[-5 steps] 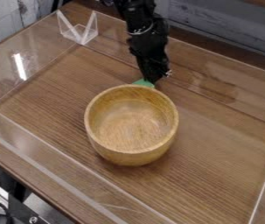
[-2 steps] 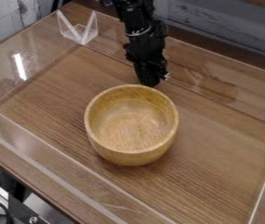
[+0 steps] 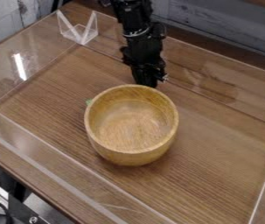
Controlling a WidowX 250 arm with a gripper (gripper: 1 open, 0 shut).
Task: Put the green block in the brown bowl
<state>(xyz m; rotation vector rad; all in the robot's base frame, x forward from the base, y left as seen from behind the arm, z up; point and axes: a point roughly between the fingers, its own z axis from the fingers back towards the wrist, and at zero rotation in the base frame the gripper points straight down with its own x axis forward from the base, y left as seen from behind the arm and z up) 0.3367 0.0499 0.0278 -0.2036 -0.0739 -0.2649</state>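
1. The wooden desk [image 3: 214, 131] is seen from above, and the whole scene is carried by it.
2. The black robot arm [image 3: 137, 37] is extended from the far edge towards the middle. As only one arm is provided, no choice of arm has to be made.
3. The round light-brown wooden bowl [image 3: 132, 158] is set upright in front of the arm. Nothing can be seen inside it.
4. The pincer [image 3: 149, 80] is placed just beyond the bowl's far rim. Its tips are pressed together, and no block is seen between them.
5. The small green block [image 3: 89, 101] is glimpsed at the outside of the bowl's far-left rim; it is not seen inside. It is mostly hidden, so its long axis cannot be told, nor whether the bowl is touched by it.
6. From the pincer, the block is found to the left in the view and slightly nearer the camera. A sideways shift around the rim is therefore judged to be needed, with the tips spread before the descent; otherwise the bowl or block might be nudged.
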